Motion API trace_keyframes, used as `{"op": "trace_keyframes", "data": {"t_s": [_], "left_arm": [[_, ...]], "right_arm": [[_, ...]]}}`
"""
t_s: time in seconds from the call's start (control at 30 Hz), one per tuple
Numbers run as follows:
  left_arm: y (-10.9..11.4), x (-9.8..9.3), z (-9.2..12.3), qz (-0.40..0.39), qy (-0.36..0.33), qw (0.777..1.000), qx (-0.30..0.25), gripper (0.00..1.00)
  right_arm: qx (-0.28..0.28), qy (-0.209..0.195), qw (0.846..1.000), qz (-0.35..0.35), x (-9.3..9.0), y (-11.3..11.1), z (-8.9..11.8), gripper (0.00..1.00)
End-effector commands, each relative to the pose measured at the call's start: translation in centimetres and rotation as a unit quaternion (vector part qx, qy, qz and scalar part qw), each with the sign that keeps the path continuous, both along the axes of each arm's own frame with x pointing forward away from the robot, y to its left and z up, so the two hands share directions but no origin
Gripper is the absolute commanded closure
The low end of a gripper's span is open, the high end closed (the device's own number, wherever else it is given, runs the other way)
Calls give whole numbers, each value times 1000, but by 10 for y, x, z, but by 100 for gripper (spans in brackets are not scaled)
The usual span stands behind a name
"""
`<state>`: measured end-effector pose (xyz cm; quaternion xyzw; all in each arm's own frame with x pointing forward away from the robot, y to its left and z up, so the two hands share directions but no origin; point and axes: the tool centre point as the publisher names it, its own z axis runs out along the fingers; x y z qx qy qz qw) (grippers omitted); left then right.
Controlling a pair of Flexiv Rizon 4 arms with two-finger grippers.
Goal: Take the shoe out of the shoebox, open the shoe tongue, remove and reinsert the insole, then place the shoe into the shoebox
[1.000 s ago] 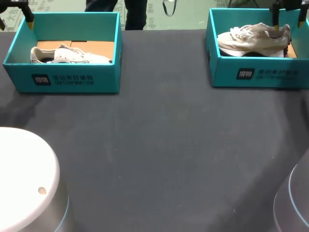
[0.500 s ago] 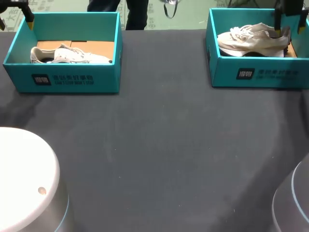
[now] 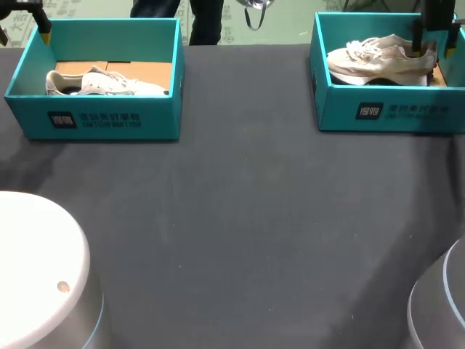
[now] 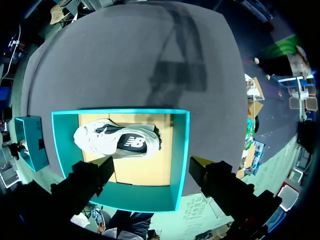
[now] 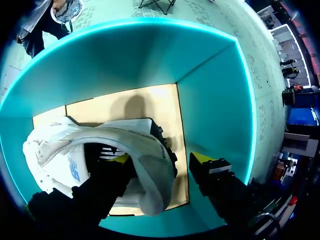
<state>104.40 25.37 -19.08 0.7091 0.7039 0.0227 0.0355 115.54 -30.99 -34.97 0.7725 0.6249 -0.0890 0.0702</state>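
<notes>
Overall, matte dark cloth covers the table (image 3: 240, 218); teal cardboard shoeboxes (image 3: 102, 123) (image 3: 385, 109) sit upper left and right. Both spread wide, left gripper (image 4: 151, 162) hovers and right gripper (image 5: 160, 158) straddles the pale shoe (image 3: 378, 58) at its heel.

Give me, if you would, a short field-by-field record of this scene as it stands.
Left shoebox: teal, holds a white shoe
Right shoebox: teal, holds a beige shoe
Left pincer: open, above the left shoebox, touching nothing
Right pincer: open, down inside the right shoebox, fingers straddling the beige shoe's heel
Shoes taken out: none
Table: dark cloth
</notes>
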Motion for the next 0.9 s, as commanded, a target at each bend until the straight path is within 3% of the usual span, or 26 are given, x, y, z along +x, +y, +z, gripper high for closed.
{"op": "trace_keyframes", "data": {"t_s": [0.03,0.27,0.47,0.5,0.77,0.83,0.9], "left_arm": [[0,-1,0,0,-1,1000,1,0],[0,-1,0,0,-1,1000,1,0],[0,-1,0,0,-1,1000,1,0],[0,-1,0,0,-1,1000,1,0],[0,-1,0,0,-1,1000,1,0],[0,-1,0,0,-1,1000,1,0],[0,-1,0,0,-1,1000,1,0]], "right_arm": [[6,9,1000,-6,6,-3,-9,30],[18,11,1000,-16,2,-4,-16,32],[27,13,999,-17,0,-3,-22,40],[28,13,999,-18,0,-3,-22,49],[24,10,999,-20,-3,1,-17,79],[23,9,1000,-19,-3,1,-15,100],[21,8,1000,-19,-4,2,-14,100]]}}
